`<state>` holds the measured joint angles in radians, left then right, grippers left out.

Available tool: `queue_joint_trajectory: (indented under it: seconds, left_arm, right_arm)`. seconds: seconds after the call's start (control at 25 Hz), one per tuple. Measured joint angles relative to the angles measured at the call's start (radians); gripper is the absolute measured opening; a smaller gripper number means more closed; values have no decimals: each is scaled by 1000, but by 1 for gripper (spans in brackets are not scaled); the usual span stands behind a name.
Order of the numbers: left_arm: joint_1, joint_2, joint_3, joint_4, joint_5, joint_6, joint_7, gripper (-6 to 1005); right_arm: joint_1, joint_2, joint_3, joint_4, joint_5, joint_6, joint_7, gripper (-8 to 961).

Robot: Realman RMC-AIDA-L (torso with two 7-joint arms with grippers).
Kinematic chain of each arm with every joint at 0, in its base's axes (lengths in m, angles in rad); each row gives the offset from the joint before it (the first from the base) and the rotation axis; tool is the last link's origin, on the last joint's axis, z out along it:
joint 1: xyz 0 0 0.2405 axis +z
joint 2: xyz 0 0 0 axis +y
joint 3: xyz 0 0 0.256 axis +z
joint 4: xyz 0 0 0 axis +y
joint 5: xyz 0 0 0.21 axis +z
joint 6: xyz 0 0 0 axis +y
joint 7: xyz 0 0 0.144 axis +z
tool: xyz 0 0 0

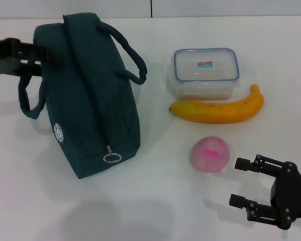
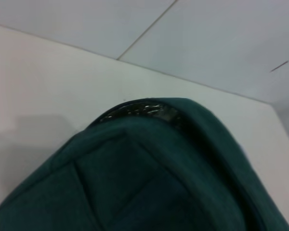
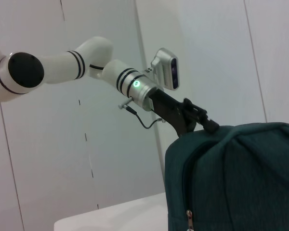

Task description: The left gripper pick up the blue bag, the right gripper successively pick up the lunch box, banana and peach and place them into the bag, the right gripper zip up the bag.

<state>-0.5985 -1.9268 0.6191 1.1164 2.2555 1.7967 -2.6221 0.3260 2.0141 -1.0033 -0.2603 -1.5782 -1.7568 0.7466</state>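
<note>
Bag: a dark teal bag (image 1: 93,108) is seen in the head view lying on the white table (image 1: 155,201), left of centre. Its long axis runs from far to near, slightly toward the right at the near end.
Zipper: the zip line is laid along the top of the bag; the ring pull (image 1: 112,157) is hung at the near end, but the bag is shown unzipped.
Handles: one loop (image 1: 133,57) is arched off the right side, the other (image 1: 30,98) hangs off the left side.
Left gripper: the left gripper (image 1: 50,56) is placed at the far left corner of the bag, touching the fabric. Its fingers are spread.
Left wrist view: only the far end of the bag (image 2: 149,178) with its open mouth, bare table and the wall are shown; no fingers are seen there.
Right wrist view: the bag's near end (image 3: 236,178) and the left arm (image 3: 135,86) meeting its top far corner are shown against the wall, a side angle not given by the head view.
Right gripper: the right gripper (image 1: 243,183) is held near the table's near right corner, its fingers spread apart and holding nothing, pointed left.
Lunch box: a clear lunch box (image 1: 205,73) with a blue-rimmed lid is set far right of the bag.
Banana: the banana (image 1: 218,110) is laid just in front of the box, its long axis left to right, ends curved toward the far side.
Peach: a pink peach (image 1: 209,154) is placed nearer, between banana and right gripper.
</note>
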Motion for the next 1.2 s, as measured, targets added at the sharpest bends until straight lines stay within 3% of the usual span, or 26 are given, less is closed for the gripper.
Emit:
queue_joint_trajectory:
  seconds: [0.24,0.64,1.2]
  left_arm:
    - [-23,-17,1,4,53,-30,-10,680]
    - [-38,-9,53,-6,89,-44,20,658]
    - [-47,2,72,-3,50,-42,-5,219]
  right_arm:
    - [-2,0,0,0,0,10,-2,709]
    - [-3,0,5,-1,0,12,-4,710]
    - [-3,0,5,0,0,12,1,709]
